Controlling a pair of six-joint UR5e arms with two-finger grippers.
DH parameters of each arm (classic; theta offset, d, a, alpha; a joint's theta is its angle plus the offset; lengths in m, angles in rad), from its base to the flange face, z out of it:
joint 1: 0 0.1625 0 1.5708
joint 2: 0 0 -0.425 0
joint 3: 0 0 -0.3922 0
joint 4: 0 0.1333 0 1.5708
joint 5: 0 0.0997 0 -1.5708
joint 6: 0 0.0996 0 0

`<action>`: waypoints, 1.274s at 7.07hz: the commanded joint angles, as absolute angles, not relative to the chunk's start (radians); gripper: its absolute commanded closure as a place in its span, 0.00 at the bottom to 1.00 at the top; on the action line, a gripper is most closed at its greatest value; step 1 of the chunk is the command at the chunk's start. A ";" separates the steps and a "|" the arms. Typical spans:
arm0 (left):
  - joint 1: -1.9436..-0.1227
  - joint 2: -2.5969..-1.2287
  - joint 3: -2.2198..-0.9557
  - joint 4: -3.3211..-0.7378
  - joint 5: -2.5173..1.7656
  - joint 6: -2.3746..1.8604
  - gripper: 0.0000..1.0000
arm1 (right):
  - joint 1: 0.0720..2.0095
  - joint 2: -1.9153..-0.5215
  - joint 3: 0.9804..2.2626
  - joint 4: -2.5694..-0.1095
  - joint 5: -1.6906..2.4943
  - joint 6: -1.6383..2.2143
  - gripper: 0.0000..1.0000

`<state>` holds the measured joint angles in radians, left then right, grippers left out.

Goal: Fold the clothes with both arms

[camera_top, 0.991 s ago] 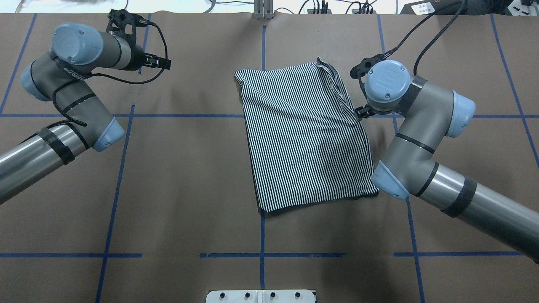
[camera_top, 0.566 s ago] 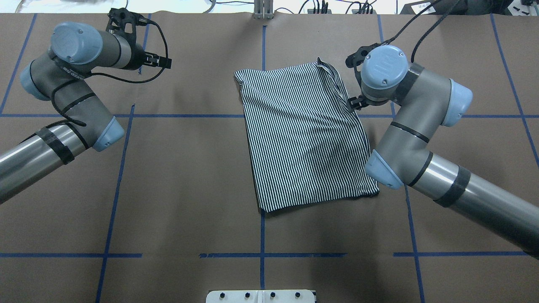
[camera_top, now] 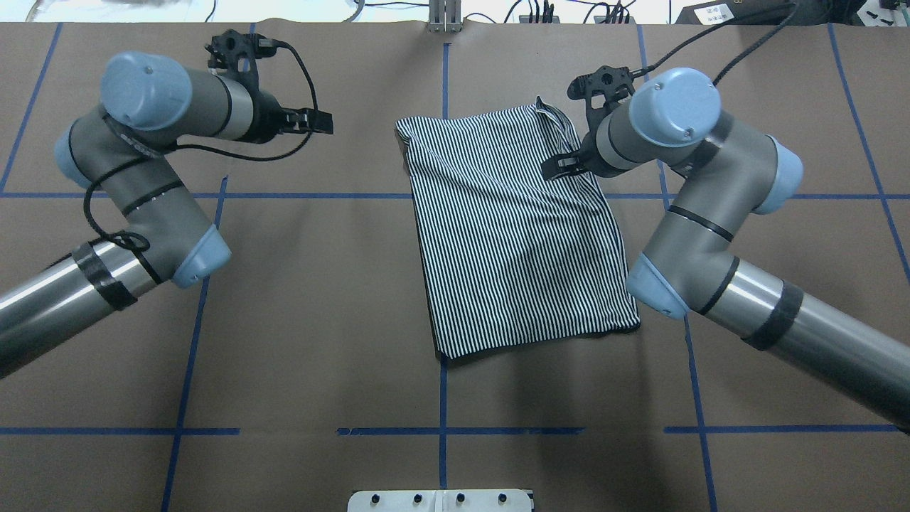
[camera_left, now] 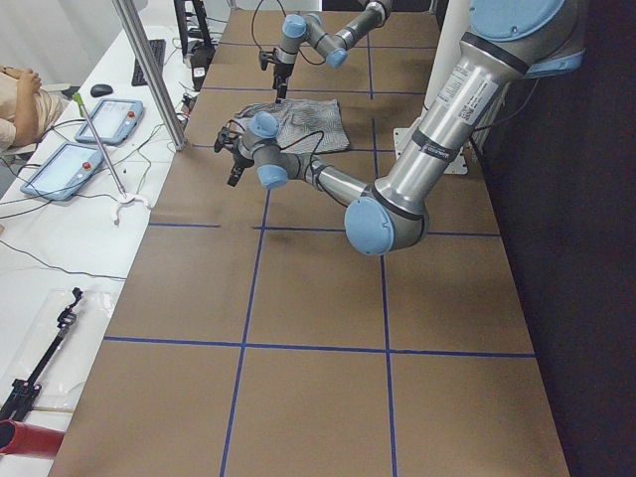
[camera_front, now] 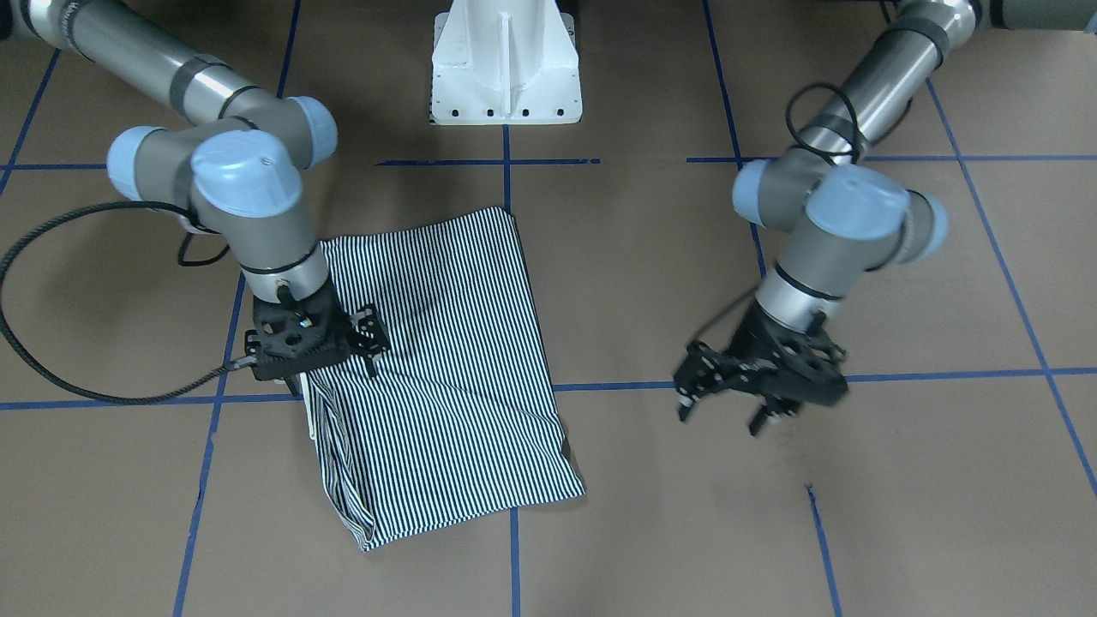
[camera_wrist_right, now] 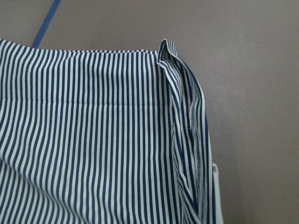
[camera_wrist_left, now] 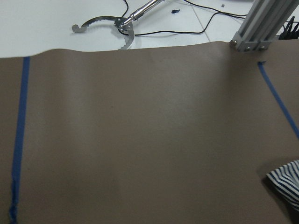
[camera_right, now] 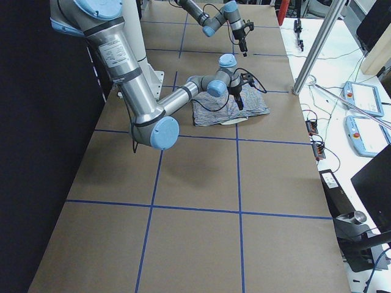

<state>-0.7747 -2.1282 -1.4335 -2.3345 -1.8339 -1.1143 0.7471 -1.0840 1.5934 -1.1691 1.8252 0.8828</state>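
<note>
The striped polo shirt [camera_top: 512, 227] is seen folded into a slightly skewed rectangle and laid flat on the brown tabletop [camera_top: 320, 320], in the half towards the far edge and a little to the robot's right of the centre tape line [camera_top: 442, 455]. Only stripes are shown on the upper face. At the shirt's corner nearest the far right corner of the tabletop, several layers are stacked into a ridge, and a narrow cream strip [camera_wrist_right: 216, 186] is exposed beside them in the right wrist view. The right gripper [camera_front: 330, 367] is held pointing down over the shirt's side that faces the right edge of the tabletop, close to that ridged corner. Its fingers are spread apart and nothing is clamped between them; whether the cloth is touched cannot be told. The left gripper [camera_front: 724, 411] is held above bare paper towards the far left corner of the tabletop, well apart from the shirt, with its fingers likewise parted and empty. The white pedestal base [camera_front: 506, 64] is placed at the middle of the near edge.
</note>
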 commanded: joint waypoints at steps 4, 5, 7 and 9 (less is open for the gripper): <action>-0.314 -2.083 -1.710 -2.106 -1.554 -1.630 0.09 | 0.726 -1.336 1.894 -1.088 1.844 1.200 0.00; -0.284 -2.101 -1.703 -2.105 -1.540 -1.754 0.36 | 0.726 -1.336 1.894 -1.088 1.842 1.200 0.00; -0.282 -2.124 -1.674 -2.106 -1.540 -1.779 0.43 | 0.726 -1.338 1.894 -1.088 1.839 1.200 0.00; -0.281 -2.137 -1.664 -2.108 -1.540 -1.799 0.46 | 0.726 -1.338 1.894 -1.088 1.838 1.200 0.00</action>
<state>-0.2827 -2.1296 -1.6703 -2.1064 -1.5406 -1.7840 0.7257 -1.3375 1.8944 -1.0876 1.8392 1.1995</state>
